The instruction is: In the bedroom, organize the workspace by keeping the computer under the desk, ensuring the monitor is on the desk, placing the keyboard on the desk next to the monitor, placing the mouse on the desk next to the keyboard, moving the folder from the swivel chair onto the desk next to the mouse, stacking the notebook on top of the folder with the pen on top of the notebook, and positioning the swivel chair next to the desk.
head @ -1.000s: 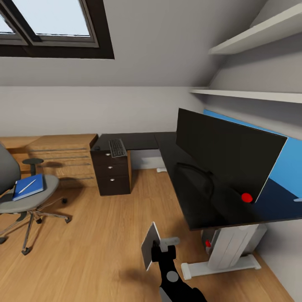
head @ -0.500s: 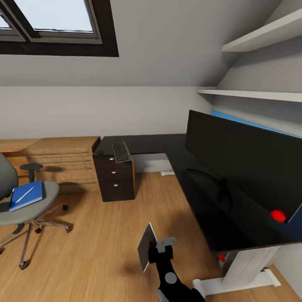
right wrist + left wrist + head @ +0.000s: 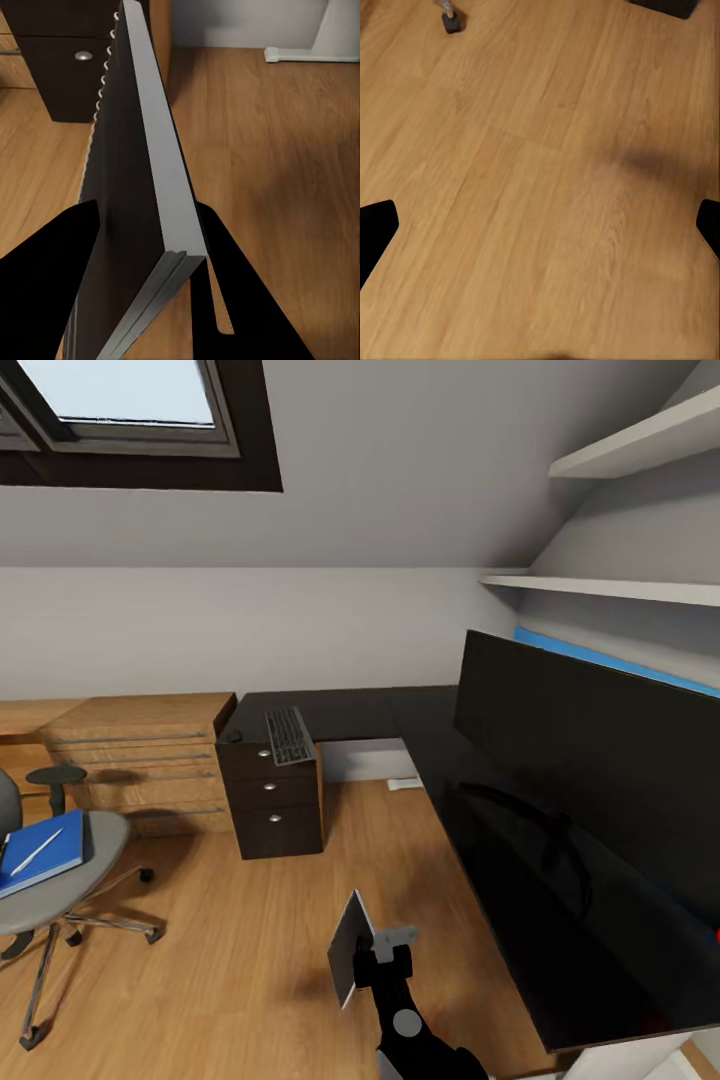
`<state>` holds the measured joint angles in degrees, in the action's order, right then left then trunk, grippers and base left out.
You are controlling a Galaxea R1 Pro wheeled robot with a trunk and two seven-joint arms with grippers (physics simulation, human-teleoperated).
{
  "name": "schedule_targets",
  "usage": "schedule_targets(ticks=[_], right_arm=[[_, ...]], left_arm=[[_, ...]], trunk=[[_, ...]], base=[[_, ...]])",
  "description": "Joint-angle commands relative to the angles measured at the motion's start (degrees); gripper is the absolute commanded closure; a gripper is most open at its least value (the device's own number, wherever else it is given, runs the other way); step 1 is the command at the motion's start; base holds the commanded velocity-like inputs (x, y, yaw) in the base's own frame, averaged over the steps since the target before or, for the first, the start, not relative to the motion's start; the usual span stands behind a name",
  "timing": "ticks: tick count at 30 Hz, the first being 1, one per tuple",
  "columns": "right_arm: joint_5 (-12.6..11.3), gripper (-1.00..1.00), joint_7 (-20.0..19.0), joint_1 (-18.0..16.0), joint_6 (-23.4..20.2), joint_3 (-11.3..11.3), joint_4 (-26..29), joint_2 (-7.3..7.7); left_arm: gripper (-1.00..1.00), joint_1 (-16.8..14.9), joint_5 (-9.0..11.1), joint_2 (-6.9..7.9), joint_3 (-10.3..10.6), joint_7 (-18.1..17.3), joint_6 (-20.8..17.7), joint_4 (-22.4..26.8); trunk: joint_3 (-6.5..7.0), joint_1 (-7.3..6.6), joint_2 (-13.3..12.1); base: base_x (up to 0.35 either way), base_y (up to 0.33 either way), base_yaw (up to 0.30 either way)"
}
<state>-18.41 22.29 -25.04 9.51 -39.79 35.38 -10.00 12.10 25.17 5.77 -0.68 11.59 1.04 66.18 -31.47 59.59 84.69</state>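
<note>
Right hand [image 3: 372, 958], lower centre, grips the notebook [image 3: 349, 947] edge-up above the floor. Left hand [image 3: 540, 225] is spread, empty. Folder [image 3: 40, 854] with pen [image 3: 36, 852] lies on the swivel chair [image 3: 60, 860], lower left. Risk: the thin notebook slipping while driving.

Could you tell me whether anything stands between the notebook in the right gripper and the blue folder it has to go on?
Only the pen, lying on the folder on the chair. Bare floor separates it from the notebook in the right gripper.
</note>
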Motion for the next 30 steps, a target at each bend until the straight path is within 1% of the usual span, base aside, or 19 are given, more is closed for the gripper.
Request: schedule_targets(ticks=[1,12,30], right_arm=[[-0.58,1.0,0.3,-0.1,0.42,-0.37,-0.1,0.0],[-0.58,1.0,0.3,-0.1,0.42,-0.37,-0.07,0.0],[-0.51,1.0,0.37,-0.1,0.58,-0.37,0.08,0.0]], left_arm=[[-1.0,0.03,0.58,0.05,0.07,0.2,0.11,0.09],[-1.0,0.03,0.58,0.11,-0.02,0.18,0.18,0.09],[-1.0,0.03,0.58,0.1,-0.02,0.18,0.19,0.09]], trunk=[[0.14,-0.19,-0.39],[2.11,-2.61,-4.8],[5.35,-6.56,-12.02]], base=[[0.324,0.014,0.0],[0.326,0.118,0.0],[0.319,0.184,0.0]])
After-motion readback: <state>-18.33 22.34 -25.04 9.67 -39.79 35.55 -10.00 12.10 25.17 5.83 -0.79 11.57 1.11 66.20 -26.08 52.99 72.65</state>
